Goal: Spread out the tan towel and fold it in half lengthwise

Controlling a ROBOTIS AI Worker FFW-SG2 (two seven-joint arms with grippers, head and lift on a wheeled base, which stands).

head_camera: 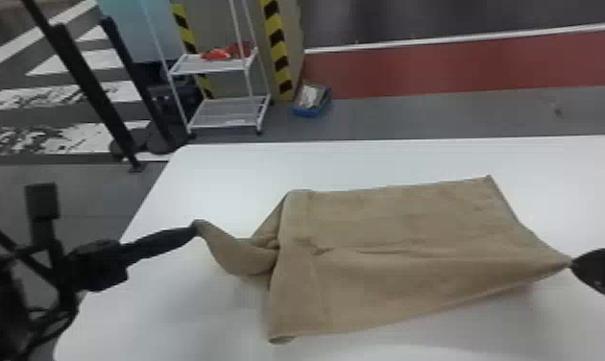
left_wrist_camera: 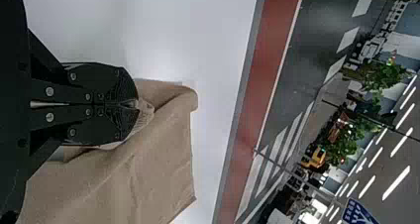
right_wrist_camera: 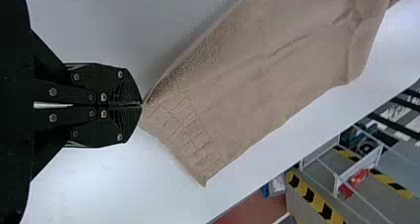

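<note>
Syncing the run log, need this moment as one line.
left jaws: shut on twisted end of tan towel | right jaws: shut on its near right corner | towel: partly spread, left end bunched, on white table | lengthwise fold: not done

indoor wkshop-type hall: ceiling lts [left_wrist_camera: 396,183], yel/blk stripes [head_camera: 278,50], white cart [head_camera: 227,120], painted flr [head_camera: 460,67]

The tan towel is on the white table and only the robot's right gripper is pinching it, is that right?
Not quite: the left gripper pinches the tan towel too, as the left wrist view shows. The towel is on the white table, and the right gripper does pinch it.
</note>
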